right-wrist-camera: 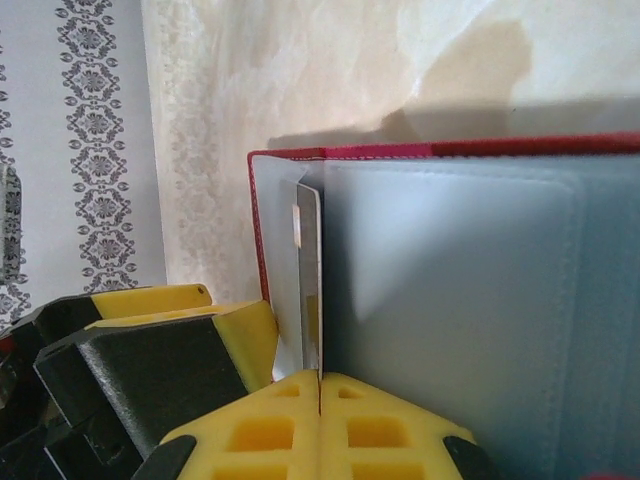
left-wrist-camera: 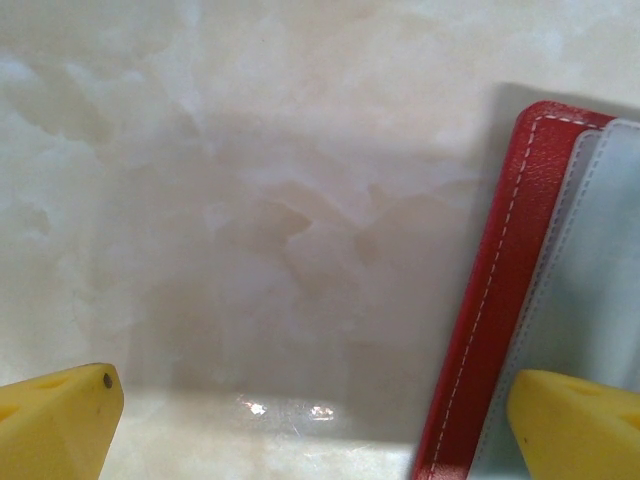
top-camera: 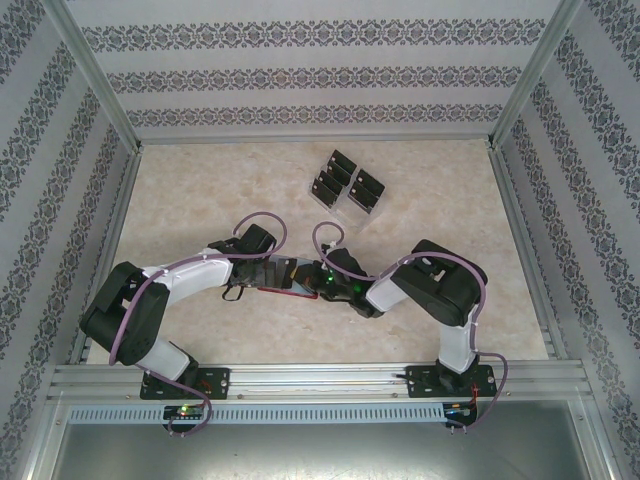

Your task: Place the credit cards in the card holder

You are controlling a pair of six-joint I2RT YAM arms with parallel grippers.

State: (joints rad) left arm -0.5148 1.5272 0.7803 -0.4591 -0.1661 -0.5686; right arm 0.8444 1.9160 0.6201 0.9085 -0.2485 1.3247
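Card (right-wrist-camera: 308,270) is pinched edge-on in the right hand (right-wrist-camera: 320,385), whose fingers are closed on its near end. Its long axis runs straight away from the hand, with the leading edge against the pocket seam of the card holder (right-wrist-camera: 450,300).

The holder is open, grey-blue inside showing, mid-worktop (top-camera: 200,200) between the arms.

Step judged: inserting. Next move calls for opening the right hand to release the card.

Left hand (left-wrist-camera: 315,430) has jaws wide apart, one finger over the holder's inside.

The other credit cards (top-camera: 345,185) sit well apart, farther back.

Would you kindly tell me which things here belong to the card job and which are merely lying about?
Job: small flat black cards standing at the far side; one thin card pinched edge-on in the right gripper; red leather-like folding wallet, lying open.
Lying about: clear plastic rack under the standing cards.
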